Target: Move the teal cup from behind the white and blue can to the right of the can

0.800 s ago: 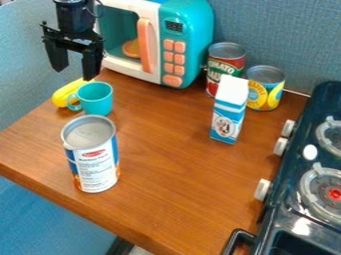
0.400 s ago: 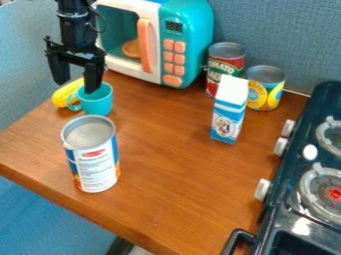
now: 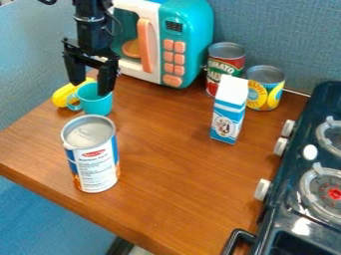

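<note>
The black gripper (image 3: pixel 91 88) hangs at the upper left, open, its two fingers spread above and around the top of a teal cup (image 3: pixel 97 103). One finger overlaps the cup's right part in the view; whether it touches is not clear. Just behind the cup lies a yellow banana (image 3: pixel 62 94), partly hidden by cup and gripper. In front of the cup stands a tall upright can (image 3: pixel 96 167) with a white and blue label.
A teal and white toy microwave (image 3: pixel 190 45) stands behind, right of the arm. Further right are a tomato can (image 3: pixel 224 64), a yellow-labelled can (image 3: pixel 265 89) and a blue and white carton (image 3: pixel 229 110) on the wooden counter (image 3: pixel 173 184). A dark stove (image 3: pixel 293 199) borders the right side.
The gripper has moved right and lower, from above the banana and the cup's left side to over the cup. The objects on the counter have stayed where they were.
</note>
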`<state>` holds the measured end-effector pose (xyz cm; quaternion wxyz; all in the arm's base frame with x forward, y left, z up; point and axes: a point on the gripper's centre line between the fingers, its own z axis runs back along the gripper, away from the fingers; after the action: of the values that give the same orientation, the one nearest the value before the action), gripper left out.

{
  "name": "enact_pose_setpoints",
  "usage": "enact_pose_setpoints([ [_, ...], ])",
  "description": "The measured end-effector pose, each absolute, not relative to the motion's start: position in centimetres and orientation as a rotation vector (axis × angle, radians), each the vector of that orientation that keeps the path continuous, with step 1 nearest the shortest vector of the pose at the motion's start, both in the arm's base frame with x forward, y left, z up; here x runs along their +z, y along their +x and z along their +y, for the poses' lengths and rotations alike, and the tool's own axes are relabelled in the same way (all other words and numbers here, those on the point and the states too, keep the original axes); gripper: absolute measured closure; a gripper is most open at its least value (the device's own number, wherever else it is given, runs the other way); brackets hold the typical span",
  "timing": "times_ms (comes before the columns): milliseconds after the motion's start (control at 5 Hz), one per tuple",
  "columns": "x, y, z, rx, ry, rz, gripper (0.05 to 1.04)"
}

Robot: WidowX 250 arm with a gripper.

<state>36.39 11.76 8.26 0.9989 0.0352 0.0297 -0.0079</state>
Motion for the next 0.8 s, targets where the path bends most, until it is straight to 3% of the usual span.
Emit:
enact_pose_setpoints([
  [800, 5.0, 37.5, 11.0, -0.012, 0.126, 0.131, 0.118],
])
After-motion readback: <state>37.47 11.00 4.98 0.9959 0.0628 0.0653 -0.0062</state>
